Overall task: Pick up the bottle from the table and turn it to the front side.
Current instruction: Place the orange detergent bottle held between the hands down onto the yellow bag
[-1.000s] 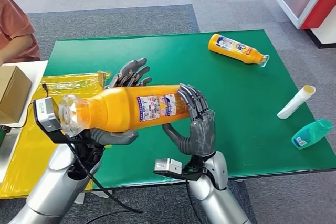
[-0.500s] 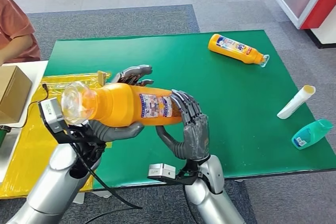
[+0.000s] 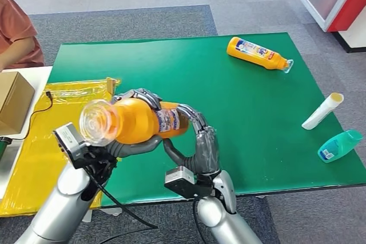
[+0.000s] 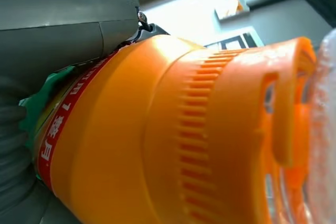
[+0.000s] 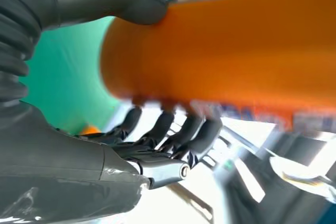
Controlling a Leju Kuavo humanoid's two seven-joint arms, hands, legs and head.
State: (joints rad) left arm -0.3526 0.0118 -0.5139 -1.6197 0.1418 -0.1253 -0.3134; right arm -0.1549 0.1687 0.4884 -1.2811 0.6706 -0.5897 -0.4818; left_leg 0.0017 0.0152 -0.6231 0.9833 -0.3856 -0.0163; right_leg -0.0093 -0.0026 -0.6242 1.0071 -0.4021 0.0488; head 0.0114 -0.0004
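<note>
Bottle (image 3: 142, 119) lies lengthwise above the worktop's (image 3: 259, 118) near edge, left hand (image 3: 136, 119) wrapping its shoulder, right hand (image 3: 199, 141) clasping its base; cap end points to the robot's left.

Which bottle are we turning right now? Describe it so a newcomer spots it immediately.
Start at the green table and look to its near left edge. There an orange bottle with a clear cap is held off the surface between the left robot hand and the right robot hand. The other orange bottle lies flat at the far side, untouched.
</note>
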